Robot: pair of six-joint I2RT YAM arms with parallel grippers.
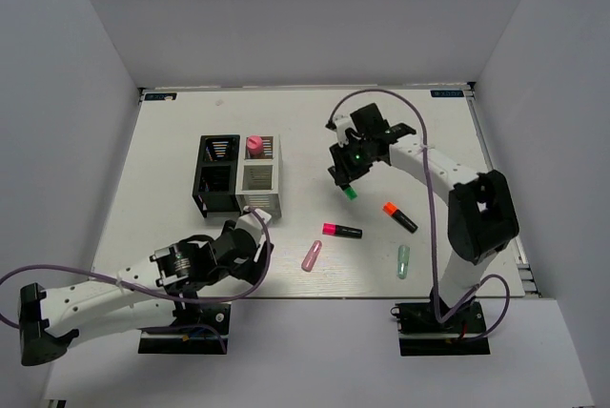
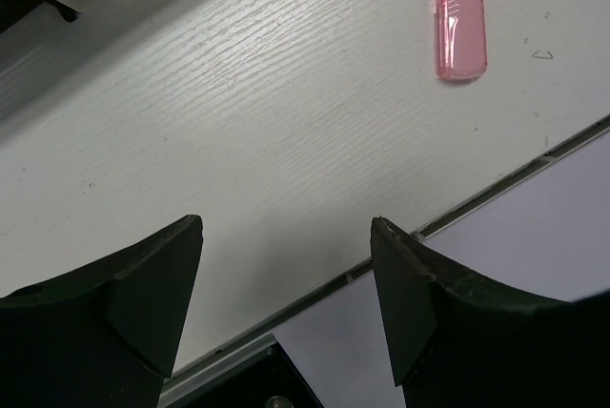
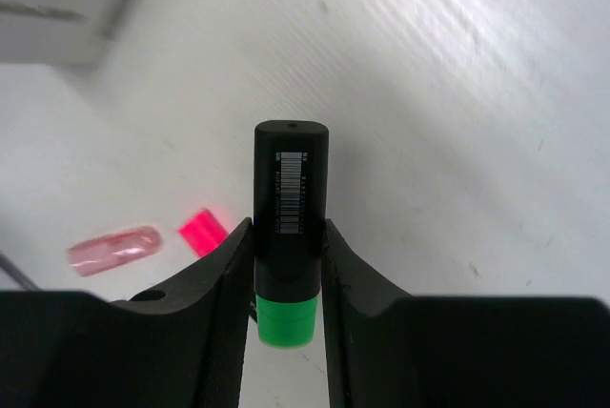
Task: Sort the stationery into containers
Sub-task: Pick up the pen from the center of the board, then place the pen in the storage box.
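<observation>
Your left fingers (image 2: 124,313) stand open and empty over the near edge of the table (image 1: 172,141), left of the pink stick (image 1: 312,255). The mint stick (image 1: 403,260) lies farther right. Beyond them, the pink highlighter (image 1: 341,230) and orange highlighter (image 1: 400,216) lie loose. Your right fingers (image 3: 214,303) are clamped on the green highlighter (image 3: 291,208) above the table. Far left, the pink marker (image 1: 254,145) stands in the white organizer (image 1: 262,200), which abuts the black organizer (image 1: 215,203).

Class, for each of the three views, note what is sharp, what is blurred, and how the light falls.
Top external: even, soft light, faint shadows, everything on the table sharp. Left wrist: table grain and pale pink stick crisp; the near fingers dark, the top left corner blurred. Right wrist: green-capped highlighter sharp, barcode visible; the surface behind it smeared.
</observation>
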